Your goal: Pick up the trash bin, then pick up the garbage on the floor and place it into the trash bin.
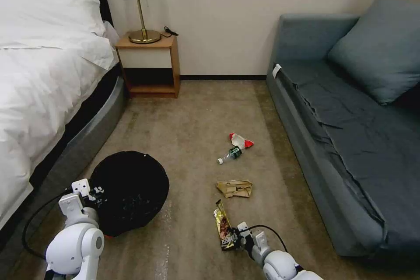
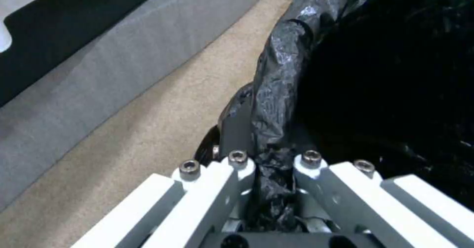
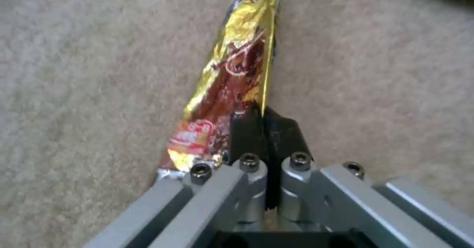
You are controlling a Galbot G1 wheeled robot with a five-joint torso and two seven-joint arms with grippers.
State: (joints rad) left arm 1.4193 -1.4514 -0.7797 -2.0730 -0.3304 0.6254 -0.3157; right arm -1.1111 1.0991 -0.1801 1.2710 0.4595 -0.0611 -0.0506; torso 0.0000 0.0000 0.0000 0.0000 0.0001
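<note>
Two grippers engaged: left gripper (image 1: 97, 193) pinches trash bin (image 1: 129, 191) liner rim, lower left; right gripper (image 1: 236, 237) clamps gold-brown snack wrapper (image 1: 224, 225), bottom centre, above beige carpet (image 1: 192, 113).

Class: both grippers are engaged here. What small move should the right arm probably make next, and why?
Probably lift the gold-brown snack wrapper clear of the carpet. The right gripper is shut on its edge, and the left gripper already clamps the trash bin by its bagged rim, its mouth open nearby.

No print on the snack wrapper (image 3: 232, 81) can be read.
</note>
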